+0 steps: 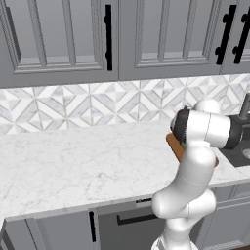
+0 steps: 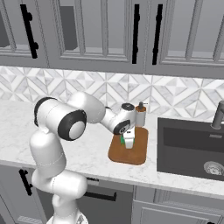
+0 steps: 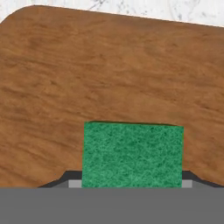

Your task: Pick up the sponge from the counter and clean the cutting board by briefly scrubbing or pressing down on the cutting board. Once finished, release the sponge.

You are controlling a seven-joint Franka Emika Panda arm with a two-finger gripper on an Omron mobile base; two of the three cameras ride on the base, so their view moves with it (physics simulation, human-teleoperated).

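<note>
The pincer (image 2: 128,144) is clamped on the sponge (image 3: 132,154), holding it low over the middle of the cutting board (image 2: 139,154), green face away from the wood, seemingly to press or scrub. The board lies on the worktop (image 2: 96,151) beside the sink (image 2: 192,148).

Left base view: arm covers most of cutting board (image 1: 173,144), just a corner strip shows near counter (image 1: 88,161) right end. Hand view: sponge (image 3: 132,155) bottom cut off by lower edge, yellow layer not visible; fingertips (image 3: 72,179) mostly hidden behind it. Right base view: sponge (image 2: 123,141) mostly hidden by the gripper (image 2: 128,144).
</note>
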